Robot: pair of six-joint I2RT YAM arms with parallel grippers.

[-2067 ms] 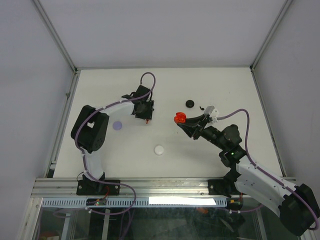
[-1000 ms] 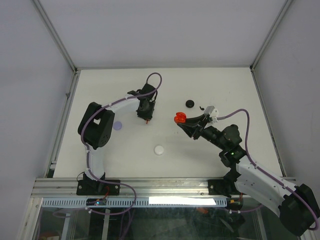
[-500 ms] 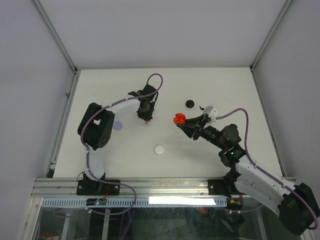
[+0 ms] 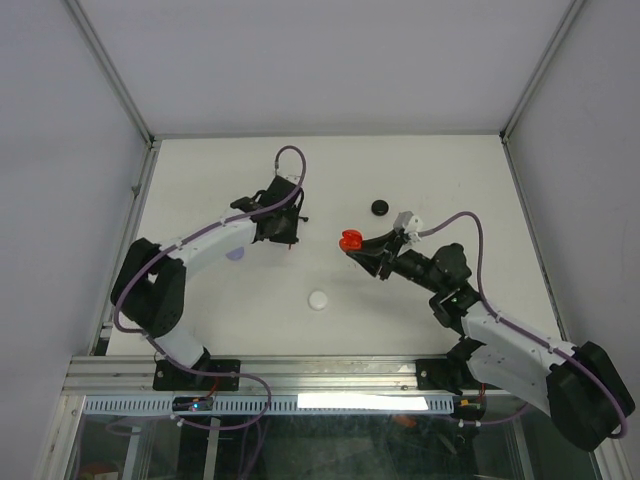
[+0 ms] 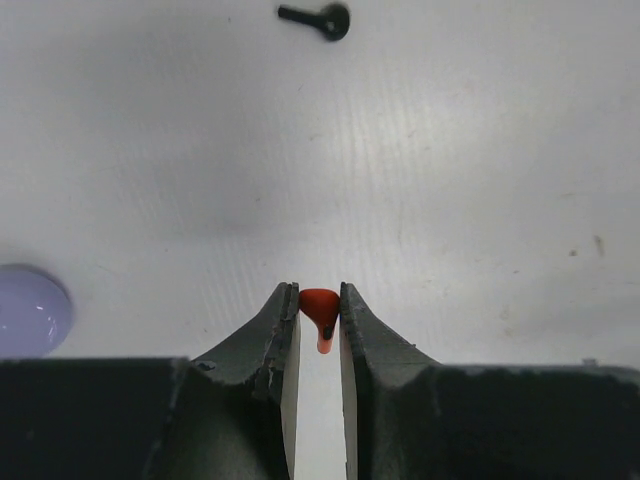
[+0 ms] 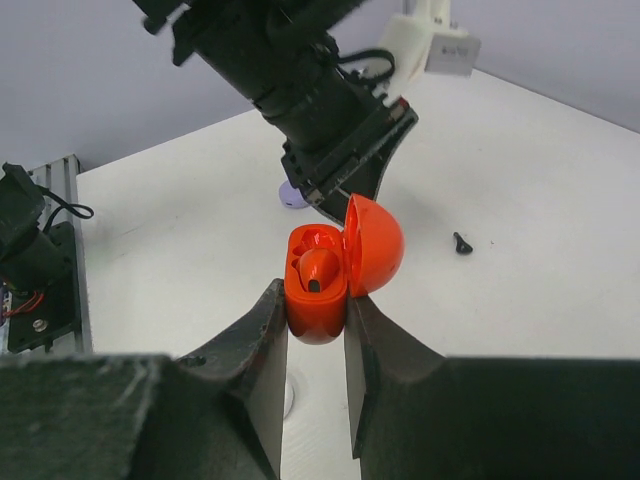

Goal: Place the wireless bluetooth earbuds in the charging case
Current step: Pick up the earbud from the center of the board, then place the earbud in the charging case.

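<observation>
- From above, the left gripper (image 4: 288, 236) hides its load. Its wrist view shows the fingers narrowed on a red earbud (image 5: 320, 308).
- It hangs left of the red case (image 4: 349, 240), near but apart.
- The right gripper (image 6: 316, 300) pinches the red case's base. The lid stands open, with a second earbud (image 6: 316, 270) seated inside.
- The lavender case (image 4: 236, 254), farther left of the red case, is mostly covered by the left arm.
- The black earbud (image 5: 318, 17) is barely discernible from above.
- Since half a second ago, the left arm's elbow has swung out and down, and the red case has edged left.
</observation>
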